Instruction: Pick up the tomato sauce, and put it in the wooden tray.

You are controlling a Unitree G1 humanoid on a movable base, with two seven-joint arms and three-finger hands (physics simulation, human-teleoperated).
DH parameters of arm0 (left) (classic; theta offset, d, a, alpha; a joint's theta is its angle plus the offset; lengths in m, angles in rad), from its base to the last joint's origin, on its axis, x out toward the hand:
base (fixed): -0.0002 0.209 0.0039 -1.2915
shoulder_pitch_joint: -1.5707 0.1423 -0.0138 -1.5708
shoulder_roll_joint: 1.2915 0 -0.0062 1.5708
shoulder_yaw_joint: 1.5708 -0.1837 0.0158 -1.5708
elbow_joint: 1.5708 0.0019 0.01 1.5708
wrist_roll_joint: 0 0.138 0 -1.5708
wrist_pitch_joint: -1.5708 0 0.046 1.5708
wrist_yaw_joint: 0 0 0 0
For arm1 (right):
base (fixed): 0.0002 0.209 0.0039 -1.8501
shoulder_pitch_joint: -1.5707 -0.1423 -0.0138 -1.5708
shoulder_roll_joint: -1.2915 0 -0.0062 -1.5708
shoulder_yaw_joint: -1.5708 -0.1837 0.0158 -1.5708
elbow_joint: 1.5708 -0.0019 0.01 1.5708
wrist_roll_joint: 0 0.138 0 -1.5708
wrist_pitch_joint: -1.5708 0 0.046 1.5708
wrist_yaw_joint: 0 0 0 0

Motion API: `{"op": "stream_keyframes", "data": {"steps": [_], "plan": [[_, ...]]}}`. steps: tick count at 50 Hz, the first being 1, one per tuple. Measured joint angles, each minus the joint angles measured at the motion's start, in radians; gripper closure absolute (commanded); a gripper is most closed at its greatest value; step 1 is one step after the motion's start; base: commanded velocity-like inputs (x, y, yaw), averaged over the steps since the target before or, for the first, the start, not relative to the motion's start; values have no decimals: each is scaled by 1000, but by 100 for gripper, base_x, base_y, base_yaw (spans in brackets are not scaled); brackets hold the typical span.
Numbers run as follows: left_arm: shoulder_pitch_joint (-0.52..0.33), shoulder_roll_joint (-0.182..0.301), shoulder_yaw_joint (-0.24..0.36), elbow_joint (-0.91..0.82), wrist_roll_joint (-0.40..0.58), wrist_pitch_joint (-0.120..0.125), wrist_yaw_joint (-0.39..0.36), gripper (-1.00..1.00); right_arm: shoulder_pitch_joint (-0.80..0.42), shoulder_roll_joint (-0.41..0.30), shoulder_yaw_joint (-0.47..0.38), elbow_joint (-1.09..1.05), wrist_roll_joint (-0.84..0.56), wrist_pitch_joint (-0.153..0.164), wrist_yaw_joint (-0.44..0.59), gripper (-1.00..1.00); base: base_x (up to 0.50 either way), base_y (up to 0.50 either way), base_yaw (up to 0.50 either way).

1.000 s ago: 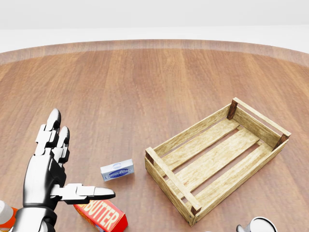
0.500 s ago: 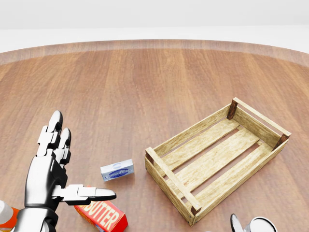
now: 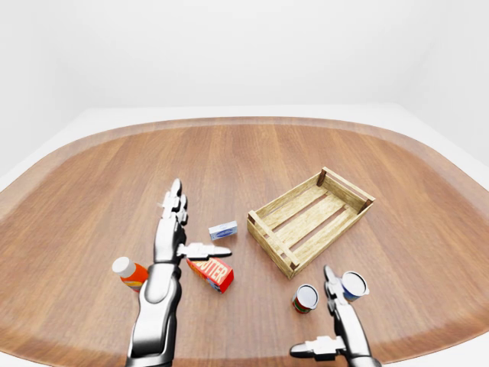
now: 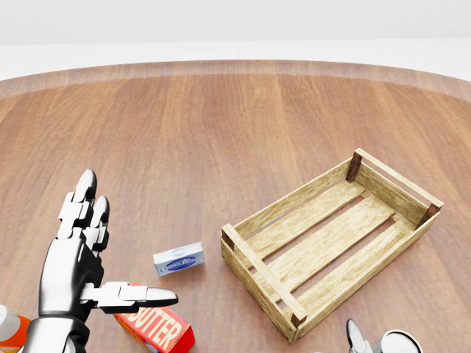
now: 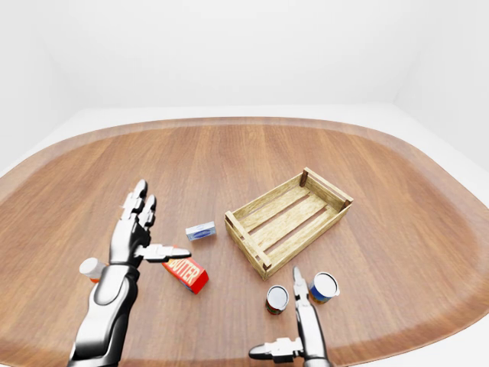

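Nearest the counter's [image 3: 92, 191] left edge, an orange bottle with a white cap [image 3: 130, 272] lies beside the left hand [image 3: 170, 233], whose fingers are spread and hold nothing. A red butter box [image 3: 212, 274] and a small blue-and-white box [image 3: 223, 229] follow. The wooden tray [image 3: 309, 219] sits mid-counter. Near the counter's near edge, two cans stand side by side; the red-labelled one looks like the tomato sauce [image 3: 306, 298], the other is blue [image 3: 353, 285]. The right hand [image 3: 336, 329] is open between them.

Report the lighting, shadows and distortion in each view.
Head view: even soft light, sharp, faint shadow beneath the wooden tray, straight lines. Left-eye view: wide-angle, the table edge bows; glossy highlights on the left robot hand. Right-eye view: the same bowing, no blur, no glare.
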Motion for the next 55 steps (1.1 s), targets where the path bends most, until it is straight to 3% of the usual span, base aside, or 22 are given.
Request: {"op": "stream_keyframes", "data": {"steps": [55], "plan": [[8,-3,-9,7,7,0,0,-100,-248,45,-85,362,-57,0,-24,-100,0,0,0]]}}
